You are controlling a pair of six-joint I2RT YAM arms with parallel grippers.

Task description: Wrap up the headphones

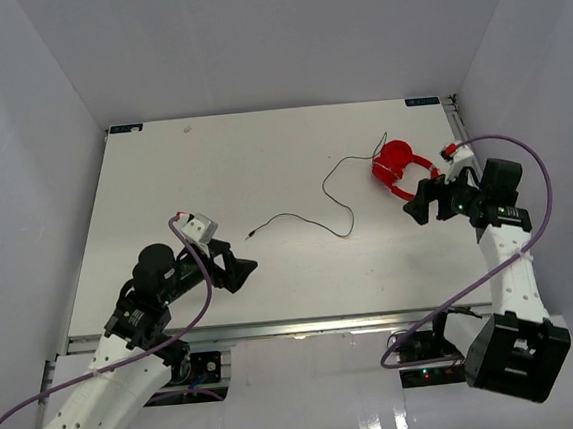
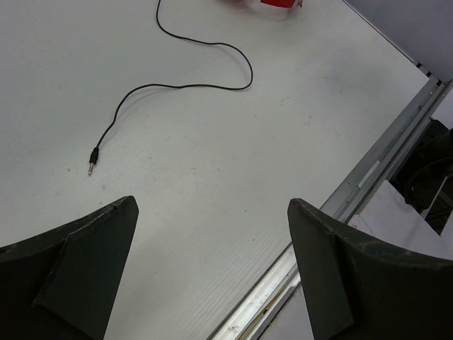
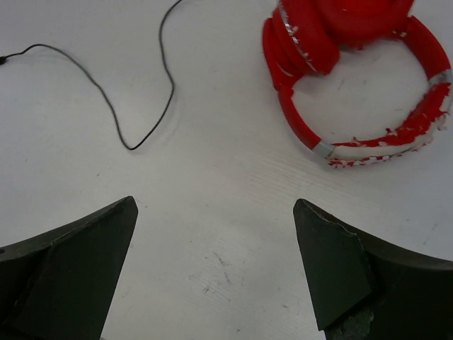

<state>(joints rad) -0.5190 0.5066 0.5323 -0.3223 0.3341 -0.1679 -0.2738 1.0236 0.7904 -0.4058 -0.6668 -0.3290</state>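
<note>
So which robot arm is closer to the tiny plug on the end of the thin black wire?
Left. The left fingers hover just short of the small metal-tipped plug of the thin black cable; the right fingers sit far off, by the bright red padded headphones.

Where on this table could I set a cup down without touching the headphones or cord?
The far-left stretch of the table, between its back edge and the left gripper, is bare. So is the near strip between the cable and the front rail. Crowded far right: headphones, cable loops, right gripper.
</note>
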